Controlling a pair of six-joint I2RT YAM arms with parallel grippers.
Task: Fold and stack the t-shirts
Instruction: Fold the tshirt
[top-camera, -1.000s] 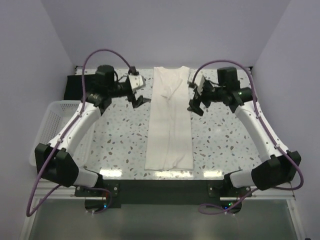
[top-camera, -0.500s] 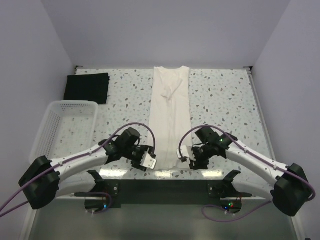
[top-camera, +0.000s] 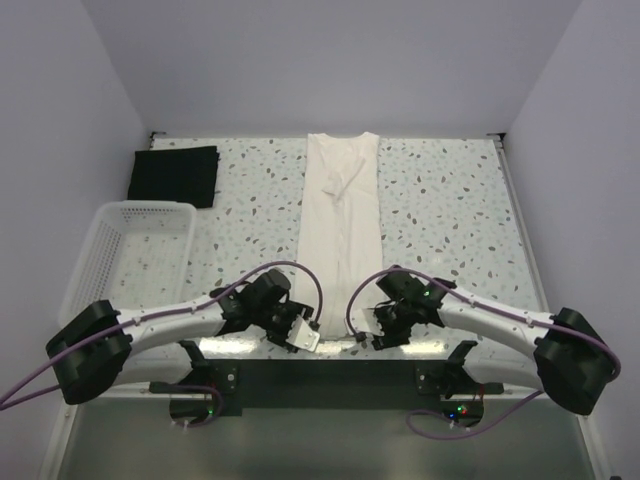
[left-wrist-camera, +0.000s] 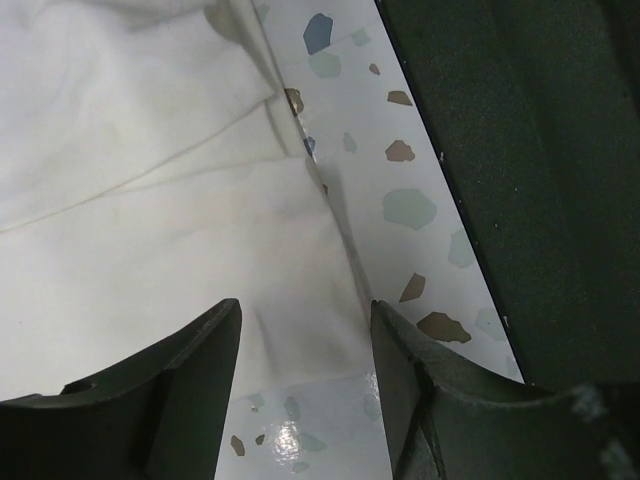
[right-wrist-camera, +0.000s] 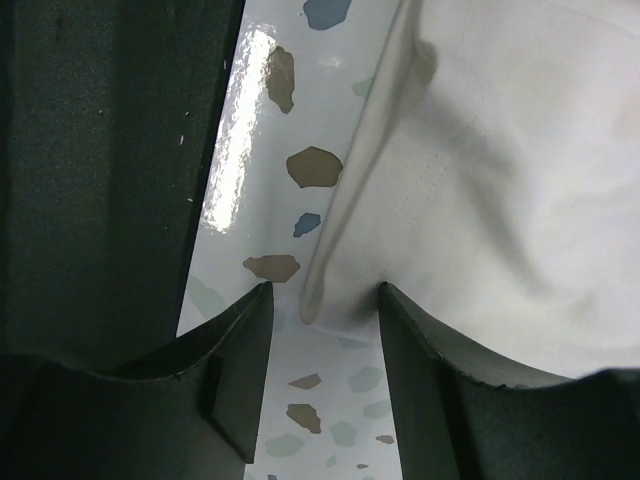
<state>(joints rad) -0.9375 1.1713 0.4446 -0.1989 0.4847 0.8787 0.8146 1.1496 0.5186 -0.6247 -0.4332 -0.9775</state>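
The cream t-shirt (top-camera: 340, 230) lies folded into a long narrow strip down the middle of the speckled table, collar at the far end. The black t-shirt (top-camera: 173, 176) lies folded at the far left. My left gripper (top-camera: 316, 330) is open at the strip's near left corner. In the left wrist view the gripper (left-wrist-camera: 305, 335) straddles the cream hem corner (left-wrist-camera: 300, 270) without touching it. My right gripper (top-camera: 362, 335) is open at the near right corner. In the right wrist view the gripper (right-wrist-camera: 325, 305) has the cream corner (right-wrist-camera: 335, 260) at the mouth of the jaws, and the right finger (right-wrist-camera: 440, 380) touches the cloth.
A white lattice basket (top-camera: 105, 265) stands at the left edge of the table. The table's dark near edge (top-camera: 330, 368) runs just behind both grippers and shows in both wrist views, on the left wrist (left-wrist-camera: 540, 150) and the right wrist (right-wrist-camera: 100, 150).
Both arms swung from the far end of the shirt down to its near hem. In the last half second both grippers closed in on the hem corners. The shirts have not moved.
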